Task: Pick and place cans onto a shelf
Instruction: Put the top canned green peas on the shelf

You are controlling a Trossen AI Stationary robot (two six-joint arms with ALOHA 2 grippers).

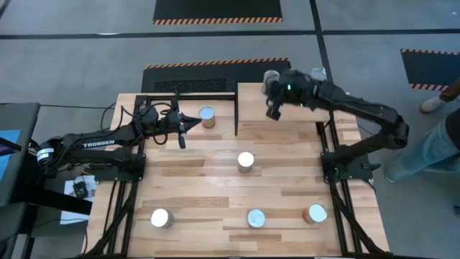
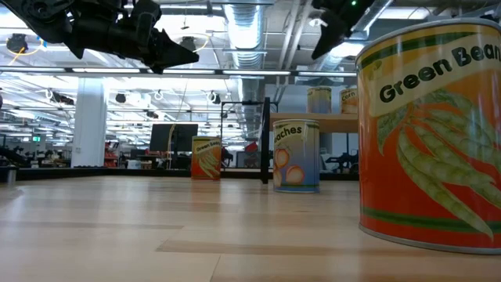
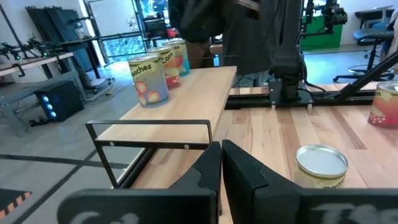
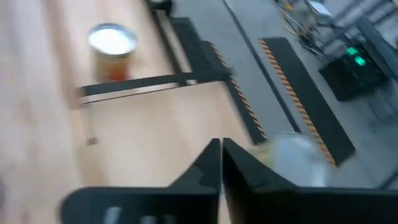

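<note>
My left gripper (image 1: 183, 132) is shut and empty above the table, next to an orange-labelled can (image 1: 207, 116) that stands on its base; the can doesn't show in the left wrist view (image 3: 320, 165). My right gripper (image 1: 273, 109) is shut and empty above the pale wooden shelf (image 1: 287, 119). Three cans (image 1: 272, 78) (image 1: 316, 74) stand at the shelf's far edge and also show in the left wrist view (image 3: 149, 81). Other cans stand on the table at the middle (image 1: 246, 161), near left (image 1: 162, 218), near middle (image 1: 256, 218) and near right (image 1: 315, 214).
A black metal open frame (image 1: 187, 95) stands at the far left, its side bar (image 1: 237, 108) against the shelf's left edge. The right arm's base (image 1: 345, 169) is at the table's right edge. A person (image 1: 438, 137) stands beyond the right edge.
</note>
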